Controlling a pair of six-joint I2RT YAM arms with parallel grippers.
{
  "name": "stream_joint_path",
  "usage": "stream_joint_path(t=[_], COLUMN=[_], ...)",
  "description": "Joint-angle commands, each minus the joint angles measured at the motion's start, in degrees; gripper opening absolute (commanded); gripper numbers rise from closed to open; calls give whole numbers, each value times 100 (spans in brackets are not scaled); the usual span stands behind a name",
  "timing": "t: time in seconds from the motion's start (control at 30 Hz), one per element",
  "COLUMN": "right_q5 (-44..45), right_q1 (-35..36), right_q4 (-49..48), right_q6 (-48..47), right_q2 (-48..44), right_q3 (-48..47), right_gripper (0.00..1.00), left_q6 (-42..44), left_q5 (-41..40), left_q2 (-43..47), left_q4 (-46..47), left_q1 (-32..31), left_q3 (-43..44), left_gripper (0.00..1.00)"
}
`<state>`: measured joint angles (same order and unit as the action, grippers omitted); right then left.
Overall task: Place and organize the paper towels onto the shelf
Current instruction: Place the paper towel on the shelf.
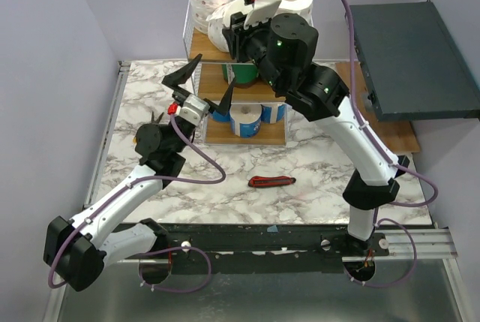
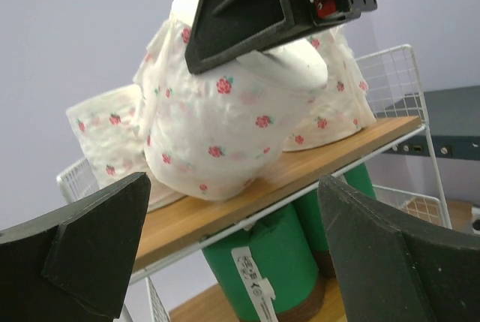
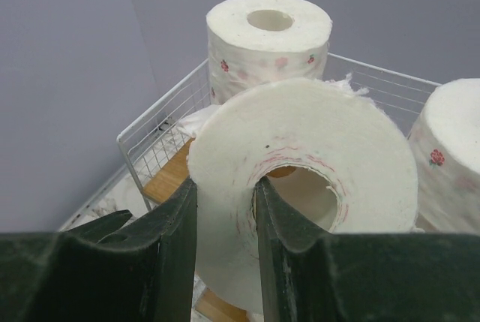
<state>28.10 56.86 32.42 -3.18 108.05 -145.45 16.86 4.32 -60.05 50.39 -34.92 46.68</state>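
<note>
Right pincer [image 3: 225, 187] clamped on dotted roll [image 3: 330, 134] wall, roll on its side above shelf [image 3: 161, 123] top, upright roll [image 3: 268, 44] at 12 o'clock; left pincer [image 2: 232, 254] apart.

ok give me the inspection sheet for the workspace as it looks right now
surface: marble-pattern table, shelf standing at its far side
job's things: shelf; two white rolls upright on the top tier; held roll tilted on its side at that tier's front; green rolls on the middle tier; blue rolls on the bottom tier
clutter: utility knife on the table
grippers: left pincer open, empty, facing the shelf; right pincer shut on the held roll's wall, one finger in the core
cables: purple cables loop along both arms
surroundings: dark slab at right; plain walls
</note>
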Motion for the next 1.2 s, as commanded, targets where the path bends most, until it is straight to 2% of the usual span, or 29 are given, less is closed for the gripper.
stream_joint_path(t=[0.0, 0.27, 0.53, 0.87, 1.17], right_q5=[-344, -575, -713, -787, -801], right_q1=[-39, -41, -35, -35, -42], right_q4=[152, 376, 414, 423, 421], right_q6=[249, 469, 563, 630, 640], right_q2=[-357, -355, -302, -306, -325], right_q3=[-194, -212, -223, -168, -90], right_gripper=[21, 22, 23, 28, 37], left_q6=[387, 737, 1284, 1710, 1803], left_q5=[286, 520, 404, -371, -968], left_q2=[-22, -147, -551, -1090, -1429], left_q4=[893, 976, 833, 973, 917], left_q1=[-84, -319, -511, -673, -708], left_q3=[-37, 114, 496, 1011, 1417], left_gripper=[98, 99, 99, 98, 96])
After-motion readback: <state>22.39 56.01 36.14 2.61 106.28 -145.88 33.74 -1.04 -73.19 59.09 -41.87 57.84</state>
